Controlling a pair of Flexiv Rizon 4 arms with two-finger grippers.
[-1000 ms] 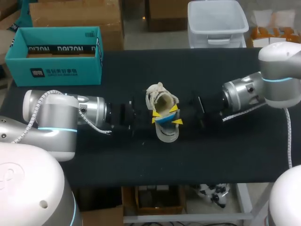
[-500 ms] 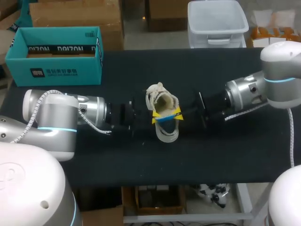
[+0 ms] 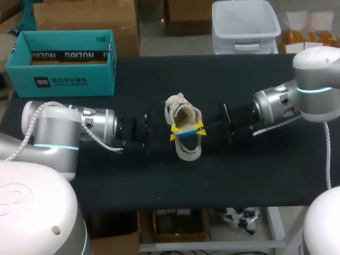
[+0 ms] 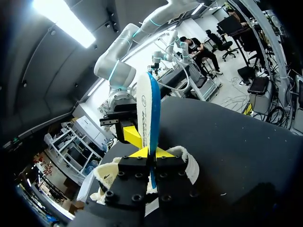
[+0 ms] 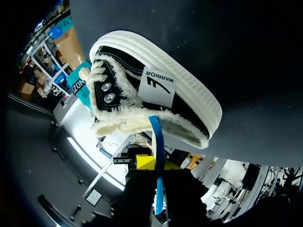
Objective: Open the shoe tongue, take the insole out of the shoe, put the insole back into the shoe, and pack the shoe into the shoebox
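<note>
Shoe [image 3: 185, 114]: middle of the black surface [image 3: 159, 180].
Insole [image 3: 186, 134]: blue, held on edge over the shoe's opening.
Left end effector [image 4: 150, 156]: clenched on the insole.
Right end effector [image 5: 157, 175]: clenched on it from the opposite side.
Shoebox [image 3: 64, 56]: teal, well apart.

The shoe [image 3: 184, 119] sits mid-table [image 3: 159, 180], with the shoebox [image 3: 66, 61] well apart at the far left corner. The insole [image 3: 186, 134] stands in the shoe's opening, clamped by the left pincer [image 3: 174, 133] on its left and the right pincer [image 3: 200, 129] on its right.
</note>
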